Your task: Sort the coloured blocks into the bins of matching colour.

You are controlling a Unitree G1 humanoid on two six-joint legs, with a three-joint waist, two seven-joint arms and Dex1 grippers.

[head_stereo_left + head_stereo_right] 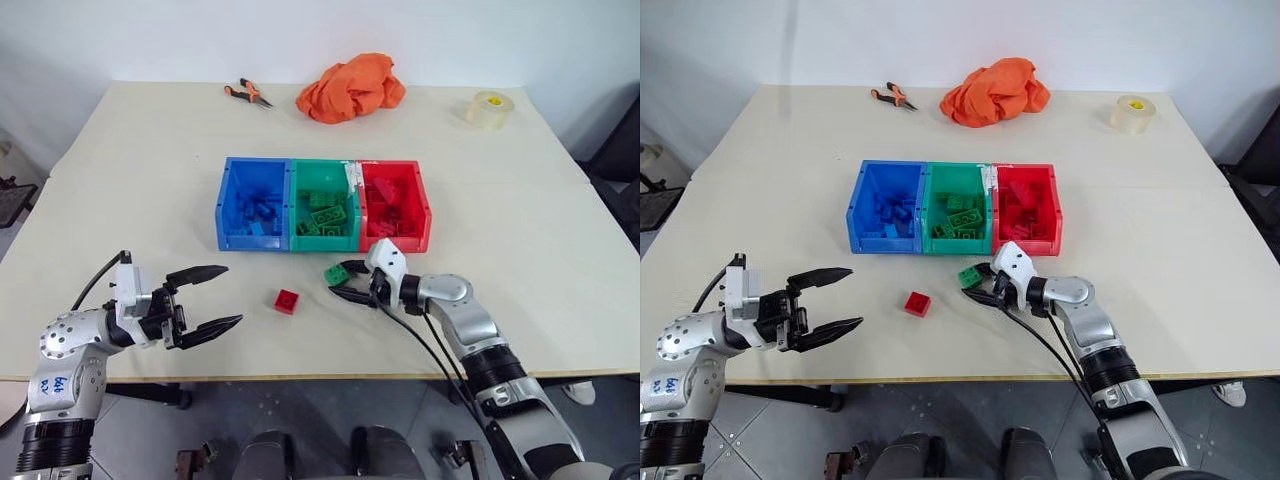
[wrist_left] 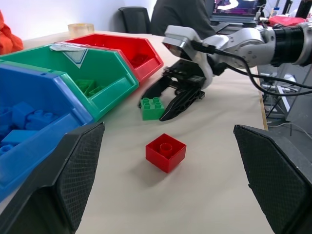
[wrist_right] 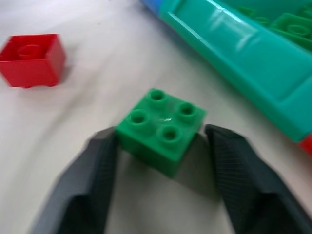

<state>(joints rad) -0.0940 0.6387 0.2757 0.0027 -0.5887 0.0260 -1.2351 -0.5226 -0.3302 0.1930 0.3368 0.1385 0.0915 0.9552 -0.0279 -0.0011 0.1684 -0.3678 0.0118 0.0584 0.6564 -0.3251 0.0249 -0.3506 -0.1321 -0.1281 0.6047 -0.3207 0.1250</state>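
From the head views, we are looking at the table (image 1: 120, 180) with three joined bins — the blue bin (image 1: 225, 200), the green bin (image 1: 322, 175) and the red bin (image 1: 424, 205) — each holding bricks of its own colour. The red block (image 1: 287, 300) is lying on the table in front of the bins. The green block (image 1: 337, 273) is sitting just before the green bin, and the right gripper (image 1: 345, 283) is reaching around it. The left gripper (image 1: 212, 297) is hovering with its fingers spread wide, holding nothing.

In the left wrist view, we are seeing the right gripper's fingers flanking the green block.

In the right wrist view, both fingers are at the block's sides — not yet clamped on it.
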